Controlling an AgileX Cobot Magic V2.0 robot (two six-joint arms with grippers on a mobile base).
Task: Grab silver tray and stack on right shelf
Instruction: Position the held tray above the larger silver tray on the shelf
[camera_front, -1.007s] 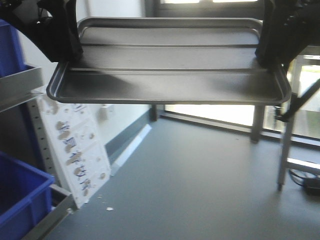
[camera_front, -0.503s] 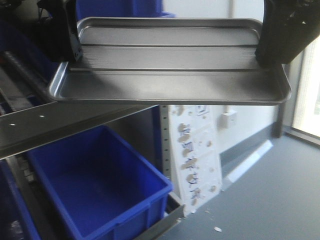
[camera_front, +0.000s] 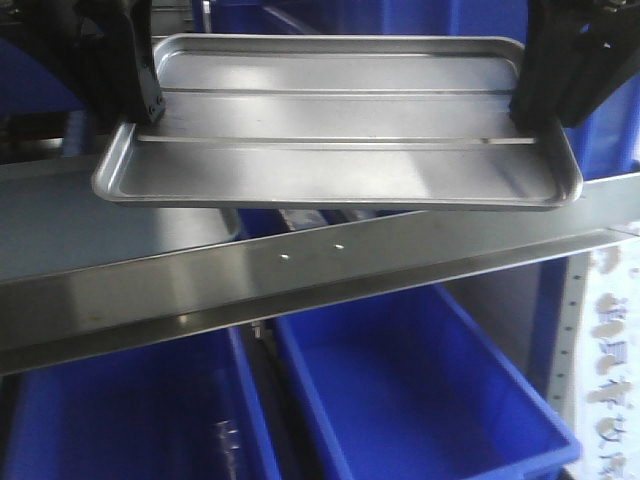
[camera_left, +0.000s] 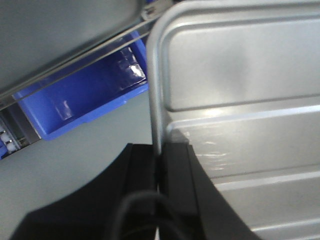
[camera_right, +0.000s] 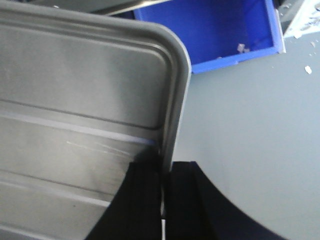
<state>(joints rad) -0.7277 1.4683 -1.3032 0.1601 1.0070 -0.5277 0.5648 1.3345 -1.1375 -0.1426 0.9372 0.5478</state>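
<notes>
The silver tray (camera_front: 340, 130), shiny with two long raised ribs, is held level in the air between both grippers. My left gripper (camera_front: 140, 100) is shut on its left rim, which also shows in the left wrist view (camera_left: 159, 150), where the tray (camera_left: 240, 100) fills the right side. My right gripper (camera_front: 535, 110) is shut on the right rim, as the right wrist view (camera_right: 165, 167) shows beside the tray (camera_right: 80, 100). The tray hangs just above and in front of the shelf's broad shiny front bar (camera_front: 300, 280).
A duller grey tray (camera_front: 100, 220) lies on the shelf behind the bar at the left. Blue bins (camera_front: 400, 390) sit on the level below. More blue bins stand behind the tray. A white perforated board (camera_front: 610, 350) leans at the far right.
The view has swung from the open floor and window onto the rack. The shelf bar and blue bins now fill the view. The tray stays gripped in both grippers.
</notes>
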